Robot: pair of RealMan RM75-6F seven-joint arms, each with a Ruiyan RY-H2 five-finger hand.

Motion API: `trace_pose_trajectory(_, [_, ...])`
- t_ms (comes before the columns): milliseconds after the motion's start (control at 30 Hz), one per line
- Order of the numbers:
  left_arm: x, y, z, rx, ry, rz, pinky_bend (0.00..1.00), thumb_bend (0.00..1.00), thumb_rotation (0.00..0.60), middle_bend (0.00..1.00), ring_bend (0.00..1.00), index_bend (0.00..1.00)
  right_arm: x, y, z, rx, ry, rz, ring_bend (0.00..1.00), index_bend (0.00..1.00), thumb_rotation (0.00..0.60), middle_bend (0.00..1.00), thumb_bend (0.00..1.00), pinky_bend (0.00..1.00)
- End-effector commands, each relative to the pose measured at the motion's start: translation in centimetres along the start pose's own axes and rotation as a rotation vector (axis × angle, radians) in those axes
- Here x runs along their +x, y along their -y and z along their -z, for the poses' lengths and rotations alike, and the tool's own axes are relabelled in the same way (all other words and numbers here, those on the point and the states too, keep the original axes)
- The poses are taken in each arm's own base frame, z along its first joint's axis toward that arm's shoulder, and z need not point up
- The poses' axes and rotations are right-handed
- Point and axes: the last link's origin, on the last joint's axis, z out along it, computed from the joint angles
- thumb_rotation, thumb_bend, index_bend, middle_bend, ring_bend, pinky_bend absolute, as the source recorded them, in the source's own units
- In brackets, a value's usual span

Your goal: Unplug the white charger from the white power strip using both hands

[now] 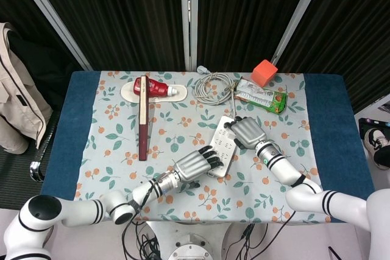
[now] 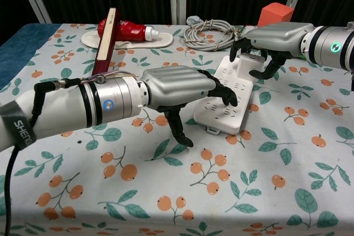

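Observation:
The white power strip [image 2: 237,102] [image 1: 219,149] lies at an angle on the floral cloth. A white charger [image 2: 250,64] stands plugged into its far end; the head view partly hides it under my right hand. My left hand [image 2: 177,88] [image 1: 195,165] rests its fingertips [image 2: 225,95] on the near half of the strip, with the thumb pointing down at the cloth beside it. My right hand [image 2: 276,36] [image 1: 246,132] reaches over the charger, its fingers curled on one side and its thumb on the other, not yet gripping it.
A long wooden bar [image 1: 142,117] leans on a red bottle [image 1: 155,88] that lies on a white plate [image 1: 129,92] at the back left. A coiled white cable [image 1: 212,85], a green snack packet [image 1: 261,95] and an orange cube [image 1: 264,72] lie behind the strip.

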Motion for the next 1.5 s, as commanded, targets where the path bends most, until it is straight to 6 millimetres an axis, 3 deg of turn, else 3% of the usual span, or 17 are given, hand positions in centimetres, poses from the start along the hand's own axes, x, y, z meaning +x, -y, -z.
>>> trace_pose_trajectory(33, [0.0,0.1,0.0,0.001,0.0,0.004,0.08,0.12,0.6,0.18,0.09,0.17,-0.2,0.1,-0.1,0.006,-0.008,-0.002,0.25,0.32,0.6,0.4,0.44,0.42])
trace_pose_trajectory(167, [-0.1,0.1,0.1,0.001,0.001,0.009,0.08,0.12,0.6,0.18,0.09,0.17,-0.3,0.1,-0.1,0.013,-0.018,-0.001,0.29,0.44,0.6,0.41,0.5,0.45])
trace_pose_trajectory(333, [-0.2,0.1,0.1,-0.001,0.007,0.032,0.08,0.12,0.6,0.18,0.09,0.17,-0.7,0.0,0.0,0.023,-0.03,-0.008,0.39,0.67,0.6,0.51,0.57,0.51])
trace_pose_trajectory(533, [-0.2,0.2,0.1,0.0,0.013,0.048,0.08,0.12,0.6,0.18,0.09,0.17,-0.9,-0.3,0.3,0.041,-0.063,-0.018,0.45,0.79,0.6,0.58,0.61,0.55])
trace_pose_trajectory(833, [-0.2,0.5,0.2,0.006,0.031,0.082,0.08,0.12,0.6,0.18,0.09,0.17,-1.3,-0.6,0.7,0.066,-0.105,-0.035,0.49,0.86,0.6,0.63,0.63,0.58])
trace_pose_trajectory(1500, [-0.1,0.9,0.2,0.02,0.064,0.127,0.08,0.12,0.6,0.18,0.09,0.17,-2.2,-1.4,1.3,0.086,-0.164,-0.052,0.51,0.89,0.6,0.66,0.63,0.61])
